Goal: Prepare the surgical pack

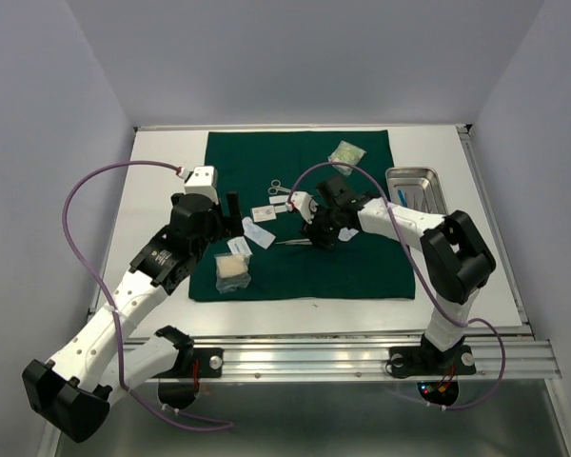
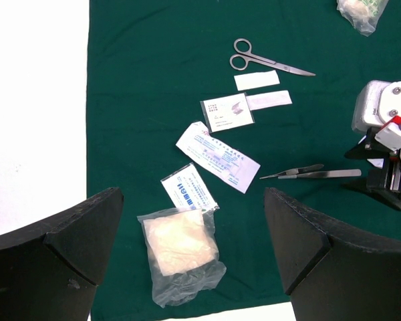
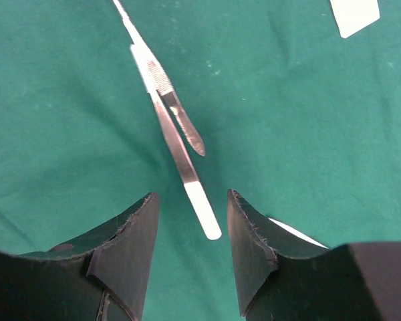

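Right wrist view: the right gripper (image 3: 191, 200) stands low over the dark green drape (image 3: 301, 120). Its two black, wedge-shaped fingers are partly apart and grip nothing. The forceps (image 3: 176, 137), slim bright steel with a ribbed grip zone, lie flat on the cloth. Their rounded blunt end sits in the gap between the fingertips and touches neither one. The cloth is a matte weave with shallow creases.

Left wrist view: the left gripper (image 2: 194, 200) is spread fully wide and empty. Between its fingers, on the drape, lies a crinkled clear bag of white gauze (image 2: 180, 251). Ahead of it are flat printed paper packets (image 2: 217, 157), and beyond those the ring-handled metal scissors (image 2: 267, 61).

Top view: a rectangular steel tray (image 1: 416, 190) with rounded corners rests on the white table (image 1: 162, 190), to the right of the right gripper and just beside the drape's edge.
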`<state>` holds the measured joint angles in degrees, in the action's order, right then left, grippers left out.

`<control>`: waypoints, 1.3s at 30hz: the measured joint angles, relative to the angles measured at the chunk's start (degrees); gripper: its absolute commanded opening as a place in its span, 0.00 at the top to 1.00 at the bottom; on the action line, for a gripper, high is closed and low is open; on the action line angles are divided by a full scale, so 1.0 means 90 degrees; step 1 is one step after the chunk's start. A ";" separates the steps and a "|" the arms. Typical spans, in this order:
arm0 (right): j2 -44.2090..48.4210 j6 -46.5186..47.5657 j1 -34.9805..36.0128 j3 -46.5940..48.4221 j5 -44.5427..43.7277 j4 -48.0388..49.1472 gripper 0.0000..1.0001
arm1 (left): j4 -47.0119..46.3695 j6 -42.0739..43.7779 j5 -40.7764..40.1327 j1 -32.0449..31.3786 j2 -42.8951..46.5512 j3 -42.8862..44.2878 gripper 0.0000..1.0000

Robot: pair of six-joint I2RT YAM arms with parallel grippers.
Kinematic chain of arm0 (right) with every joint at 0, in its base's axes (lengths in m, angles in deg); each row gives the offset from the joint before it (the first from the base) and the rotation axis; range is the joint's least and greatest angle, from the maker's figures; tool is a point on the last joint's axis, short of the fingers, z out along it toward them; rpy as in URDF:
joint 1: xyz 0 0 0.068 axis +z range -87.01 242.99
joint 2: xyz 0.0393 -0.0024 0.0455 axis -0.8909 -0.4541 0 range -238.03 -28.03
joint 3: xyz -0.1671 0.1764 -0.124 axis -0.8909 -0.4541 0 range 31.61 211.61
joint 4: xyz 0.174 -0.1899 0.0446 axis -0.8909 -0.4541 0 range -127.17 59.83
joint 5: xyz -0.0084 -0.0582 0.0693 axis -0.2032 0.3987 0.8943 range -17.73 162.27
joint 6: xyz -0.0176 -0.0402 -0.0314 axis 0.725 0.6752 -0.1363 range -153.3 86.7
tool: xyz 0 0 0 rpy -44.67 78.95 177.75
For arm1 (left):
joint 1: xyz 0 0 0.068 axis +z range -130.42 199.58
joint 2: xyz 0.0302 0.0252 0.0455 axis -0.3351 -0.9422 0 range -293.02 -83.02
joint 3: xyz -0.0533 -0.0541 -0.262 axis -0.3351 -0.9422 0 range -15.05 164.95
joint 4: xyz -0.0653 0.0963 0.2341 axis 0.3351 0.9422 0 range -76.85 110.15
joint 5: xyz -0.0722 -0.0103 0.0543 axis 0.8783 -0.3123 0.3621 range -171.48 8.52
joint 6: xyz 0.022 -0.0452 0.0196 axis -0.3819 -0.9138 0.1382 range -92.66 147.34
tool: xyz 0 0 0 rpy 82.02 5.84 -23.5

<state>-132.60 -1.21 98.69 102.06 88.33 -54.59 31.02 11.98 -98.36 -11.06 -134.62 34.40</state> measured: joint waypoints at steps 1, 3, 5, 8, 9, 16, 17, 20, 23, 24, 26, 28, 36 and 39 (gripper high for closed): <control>0.0000 -0.0019 0.0000 0.0000 -0.0046 0.0015 0.50 | 0.0002 0.0000 0.0000 0.0000 0.0000 0.0000 0.01; -0.0010 -0.0046 0.0000 0.0000 -0.0117 0.0063 0.49 | 0.0002 0.0000 0.0000 0.0000 0.0000 0.0000 0.01; -0.0036 -0.0063 0.0000 0.0000 -0.0148 0.0100 0.49 | 0.0000 0.0000 0.0000 0.0000 0.0000 0.0000 0.01; -0.0138 -0.0095 0.0000 0.0002 -0.0194 0.0199 0.48 | 0.0002 0.0000 0.0000 0.0000 0.0000 0.0000 0.01; -0.0202 -0.0109 0.0000 0.0002 -0.0204 0.0240 0.47 | 0.0002 0.0000 0.0000 0.0000 0.0000 0.0000 0.01; -0.0389 -0.0165 0.0000 0.0000 -0.0202 0.0325 0.42 | 0.0000 0.0000 0.0000 0.0000 0.0000 -0.0007 0.01; -0.0401 -0.0170 0.0000 -0.0005 -0.0199 0.0338 0.40 | 0.0000 0.0000 0.0000 0.0000 0.0000 -0.0007 0.01; -0.0415 -0.0192 0.0002 -0.0051 -0.0194 0.0423 0.40 | 0.0000 0.0000 -0.0002 0.0000 0.0000 -0.0010 0.01; -0.0415 -0.0219 0.0002 -0.0087 -0.0175 0.0522 0.52 | 0.0000 0.0000 0.0000 0.0000 0.0000 -0.0010 0.01; -0.0418 -0.0240 0.0002 -0.0087 -0.0165 0.0529 0.56 | 0.0000 -0.0002 0.0000 0.0000 0.0000 -0.0010 0.01; -0.0442 -0.0265 0.0005 -0.0090 -0.0129 0.0568 0.68 | 0.0000 0.0000 0.0000 0.0000 0.0000 -0.0010 0.01; -0.0461 -0.0289 0.0005 -0.0087 -0.0117 0.0585 0.72 | 0.0000 -0.0002 0.0000 0.0000 0.0000 -0.0010 0.01; -0.0459 -0.0406 0.0010 -0.0090 -0.0134 0.0670 0.78 | 0.0000 -0.0002 0.0000 0.0000 0.0000 -0.0024 0.01; -0.0362 -0.0435 0.0029 -0.0163 -0.0197 0.0668 0.78 | 0.0000 0.0000 0.0000 0.0000 0.0000 -0.0024 0.01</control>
<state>-135.86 -5.12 98.96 100.60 86.56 -48.58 31.02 11.98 -98.36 -11.06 -134.62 34.18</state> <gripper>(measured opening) 0.226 0.989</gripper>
